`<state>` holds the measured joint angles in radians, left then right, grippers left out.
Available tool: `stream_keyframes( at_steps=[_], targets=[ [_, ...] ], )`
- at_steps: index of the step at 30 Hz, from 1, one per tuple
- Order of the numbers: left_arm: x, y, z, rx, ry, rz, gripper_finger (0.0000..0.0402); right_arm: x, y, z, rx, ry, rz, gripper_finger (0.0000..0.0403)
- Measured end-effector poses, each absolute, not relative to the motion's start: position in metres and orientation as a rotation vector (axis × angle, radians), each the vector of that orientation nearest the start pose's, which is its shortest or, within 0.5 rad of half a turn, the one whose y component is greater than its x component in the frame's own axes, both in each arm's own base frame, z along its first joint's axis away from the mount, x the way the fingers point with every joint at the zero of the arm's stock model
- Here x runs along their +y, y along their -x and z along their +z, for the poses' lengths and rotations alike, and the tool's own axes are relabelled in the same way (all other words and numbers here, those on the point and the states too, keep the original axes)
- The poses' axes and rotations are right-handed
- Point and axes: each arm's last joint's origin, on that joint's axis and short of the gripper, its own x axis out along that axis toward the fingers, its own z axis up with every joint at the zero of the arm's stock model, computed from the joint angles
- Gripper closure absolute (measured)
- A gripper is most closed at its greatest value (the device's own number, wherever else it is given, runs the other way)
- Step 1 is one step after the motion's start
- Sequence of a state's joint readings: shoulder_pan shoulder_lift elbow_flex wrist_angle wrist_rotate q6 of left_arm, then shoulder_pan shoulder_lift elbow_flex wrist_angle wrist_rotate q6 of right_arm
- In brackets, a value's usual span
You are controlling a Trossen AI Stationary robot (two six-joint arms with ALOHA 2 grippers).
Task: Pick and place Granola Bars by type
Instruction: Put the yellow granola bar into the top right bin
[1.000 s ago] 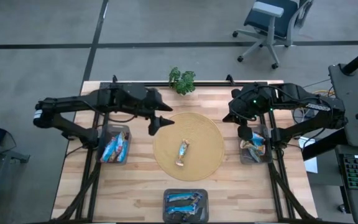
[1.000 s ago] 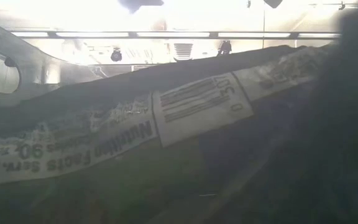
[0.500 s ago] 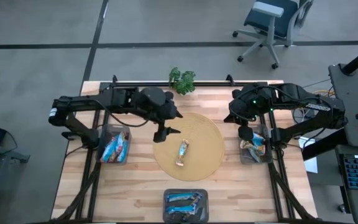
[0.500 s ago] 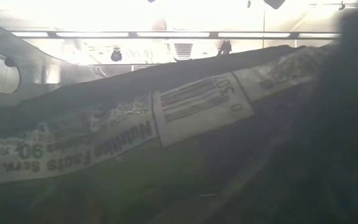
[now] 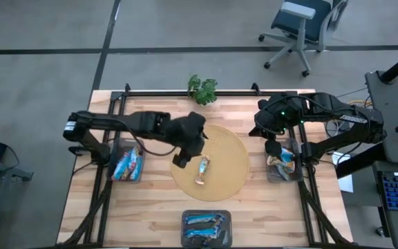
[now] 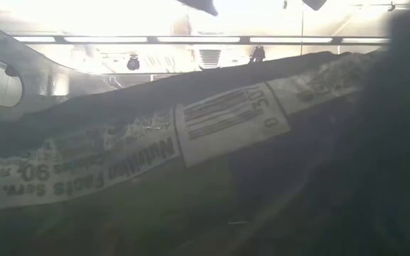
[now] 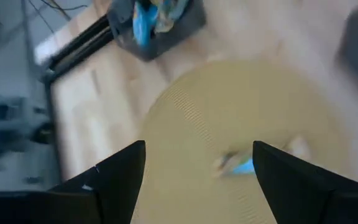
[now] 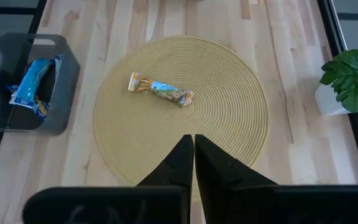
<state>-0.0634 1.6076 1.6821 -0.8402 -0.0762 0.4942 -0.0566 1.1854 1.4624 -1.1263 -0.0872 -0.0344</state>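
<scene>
Two matte black jointed arms (a green light glows on the right one) with black cabling.

Readable print appears only in the low view, on a wrapper [image 6: 191, 135] pressed close against the lens. Its white panel carries upside-down lettering: "Nutrition Facts Serv. size", and, further left, digits that look like "90". A second white patch carries lines too fine to read and the digits "50".

Wooden table [image 5: 150, 200]: round woven mat [image 5: 228, 181], three grey bins [image 5: 206, 228], plant [image 5: 202, 88].
</scene>
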Motion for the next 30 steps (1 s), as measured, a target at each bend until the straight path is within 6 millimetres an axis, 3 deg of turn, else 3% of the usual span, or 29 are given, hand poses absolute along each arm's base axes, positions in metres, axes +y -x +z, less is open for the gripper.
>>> stream_keyframes(
  at_steps=[6, 15, 21, 30],
  targets=[
    [-0.031, -0.353, 0.358, 0.851, -0.854, -0.176, 0.0131, -0.009, -0.204, 0.4, 0.847, -0.034, 0.041, 0.0394],
    [-0.036, -0.374, 0.327, 0.939, -0.873, -0.199, 0.0136, -0.009, -0.204, 0.4, 0.846, -0.042, 0.037, 0.0394],
    [-0.036, -0.385, 0.305, 1.013, -0.613, -0.077, 0.0136, -0.009, -0.204, 0.4, 0.846, -0.044, 0.036, 0.0394],
    [-0.03, -0.387, 0.296, 1.016, -0.072, 0.247, 0.0136, -0.009, -0.204, 0.398, 0.853, -0.036, 0.039, 0.0394]
  ],
)
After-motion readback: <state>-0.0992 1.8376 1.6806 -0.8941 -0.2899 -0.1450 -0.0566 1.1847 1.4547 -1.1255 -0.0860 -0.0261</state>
